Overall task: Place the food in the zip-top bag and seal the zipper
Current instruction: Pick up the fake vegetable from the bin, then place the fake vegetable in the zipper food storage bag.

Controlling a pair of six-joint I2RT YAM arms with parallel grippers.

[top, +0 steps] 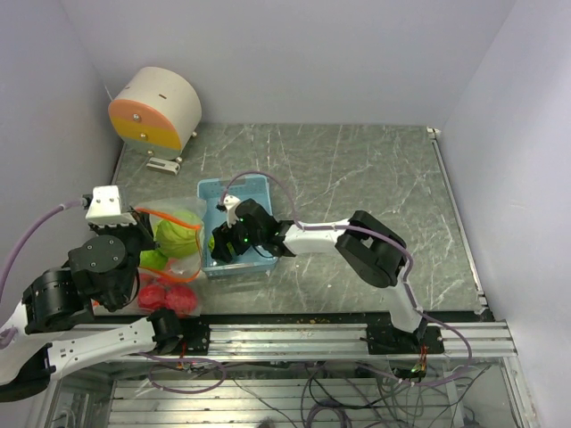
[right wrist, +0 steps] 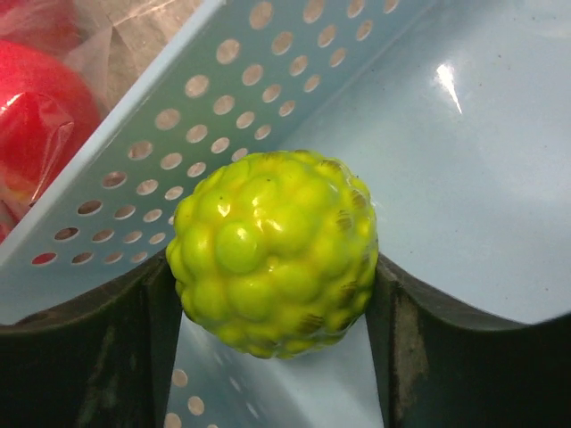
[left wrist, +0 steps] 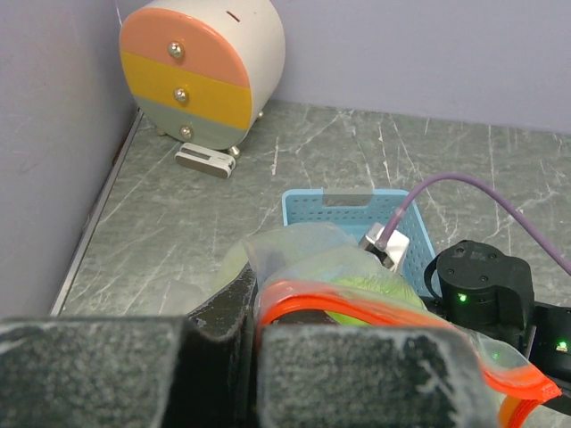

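Observation:
The clear zip-top bag (top: 171, 259) with an orange zipper (left wrist: 357, 300) lies at the left, mouth open toward the light blue tray (top: 234, 188). Inside it are a ribbed green cabbage head (top: 178, 234) and two red apple balls (top: 168, 298). My left gripper (top: 134, 235) is shut on the bag's zipper rim (left wrist: 268, 308) and holds it up. My right gripper (top: 223, 241) is down in the tray, closing on a bumpy yellow-green lime-like ball (right wrist: 272, 254) with a finger touching each side. A red apple (right wrist: 36, 116) shows through the tray's perforated wall (right wrist: 178, 134).
A round toy drawer cabinet (top: 156, 109), pink and yellow fronted, stands at the back left corner with a small white piece (left wrist: 206, 160) before it. Walls close in on the left and back. The right arm's forearm (top: 321, 236) stretches across the table's middle.

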